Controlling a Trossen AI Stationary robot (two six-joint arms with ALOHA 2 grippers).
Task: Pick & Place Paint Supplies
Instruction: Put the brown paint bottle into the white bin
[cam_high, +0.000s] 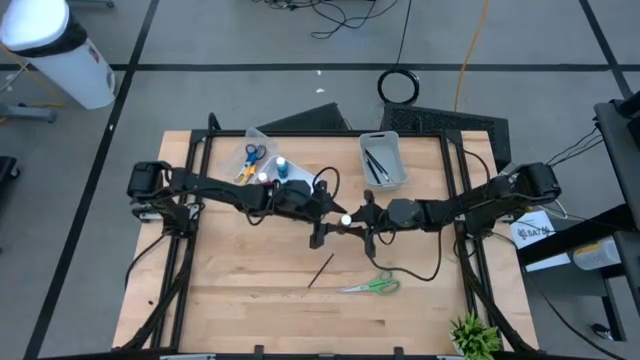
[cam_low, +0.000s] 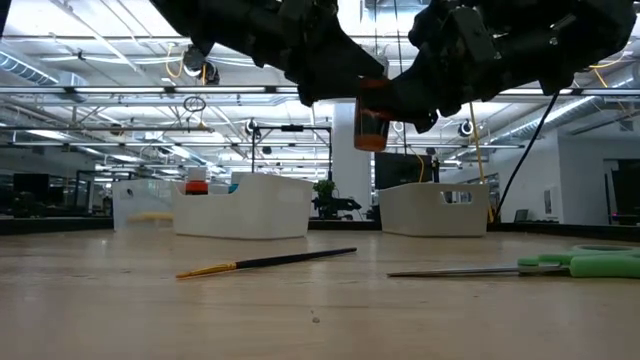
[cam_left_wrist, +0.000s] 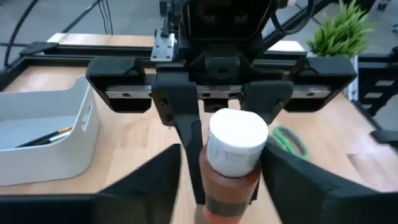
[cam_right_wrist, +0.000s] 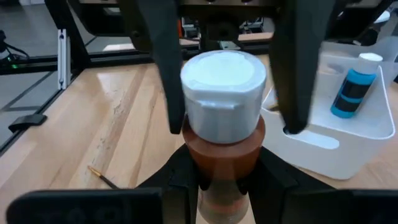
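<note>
Almost no text, label, brand or number can be read in any view. A white sheet (cam_high: 533, 232) at the table's right edge carries dark print, with letters that look like "SAT". The paint bottles show no legible labels.

We see a wooden desk (cam_high: 250, 310) with a white bin (cam_high: 384, 160) near its far edge, a clear bin (cam_high: 262, 160) toward the far left corner, a small green plant (cam_high: 475, 338) at its near right corner, and a white cylinder (cam_high: 60, 50) on the floor beyond.
</note>
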